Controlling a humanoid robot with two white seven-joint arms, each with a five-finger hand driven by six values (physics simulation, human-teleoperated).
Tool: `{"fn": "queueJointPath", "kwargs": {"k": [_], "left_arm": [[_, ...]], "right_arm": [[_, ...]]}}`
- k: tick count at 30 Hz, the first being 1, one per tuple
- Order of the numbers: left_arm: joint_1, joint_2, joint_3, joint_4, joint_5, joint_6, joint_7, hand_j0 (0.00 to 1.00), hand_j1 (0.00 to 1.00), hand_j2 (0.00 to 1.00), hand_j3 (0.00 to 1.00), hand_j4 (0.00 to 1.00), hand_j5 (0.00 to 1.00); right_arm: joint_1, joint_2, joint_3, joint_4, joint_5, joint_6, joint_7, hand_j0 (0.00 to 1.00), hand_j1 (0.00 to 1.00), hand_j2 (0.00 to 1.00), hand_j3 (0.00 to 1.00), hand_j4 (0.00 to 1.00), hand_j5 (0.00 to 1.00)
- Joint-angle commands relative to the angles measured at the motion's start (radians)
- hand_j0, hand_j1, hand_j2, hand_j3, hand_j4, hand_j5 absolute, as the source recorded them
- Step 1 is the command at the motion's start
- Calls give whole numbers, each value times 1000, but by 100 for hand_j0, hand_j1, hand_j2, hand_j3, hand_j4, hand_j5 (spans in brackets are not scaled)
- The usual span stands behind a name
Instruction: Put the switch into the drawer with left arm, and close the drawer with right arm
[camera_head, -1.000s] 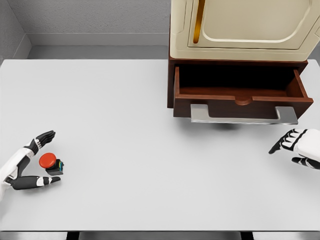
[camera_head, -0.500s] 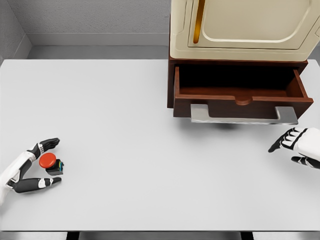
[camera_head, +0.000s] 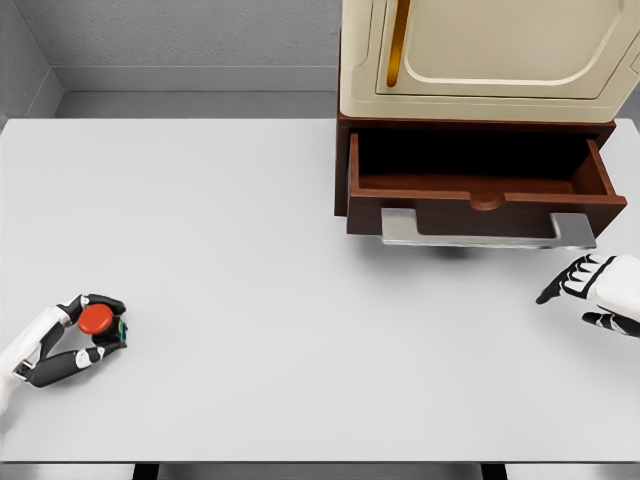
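While the left robot hand (camera_head: 70, 338) is curled round the switch (camera_head: 98, 322), don't lift yet: check you've got contact on both sides of the body, not just the red cap. From the head view the upper finger wraps over the far side of the cap and the thumb comes in from the near side, so it reads as a pinch on the switch, though I can't tell how firm it is. Squeeze evenly, raise straight up off the desk (camera_head: 250, 300), then carry it to the drawer (camera_head: 480, 190), keeping it level.

Rel. to the drawer: the switch sits well apart, far to the left and nearer you, close to the desk's front-left corner, and it's inside the left robot hand's grip, touching the fingers. The drawer itself is pulled open under the cream cabinet (camera_head: 490, 55), its inside showing nothing, w/ the metal handle (camera_head: 487, 230) facing you. The right robot hand (camera_head: 595, 292) rests just below and to the right of the handle, fingers loosely spread, holding nothing. Leave it parked till the drop is done.
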Motion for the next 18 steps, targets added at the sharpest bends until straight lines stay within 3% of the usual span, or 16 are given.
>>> {"fn": "queueJointPath", "kwargs": {"k": [1,18], "left_arm": [[0,1,1,-5,8,1,0,47,47,47,47,47,47],[-38,8,20,-121,6,1,-2,39,39,39,39,39,39]], "right_arm": [[2,-1,0,0,-6,1,0,70,70,70,70,70,70],[0,-1,-1,1,4,1,4,70,70,70,70,70,70]]}}
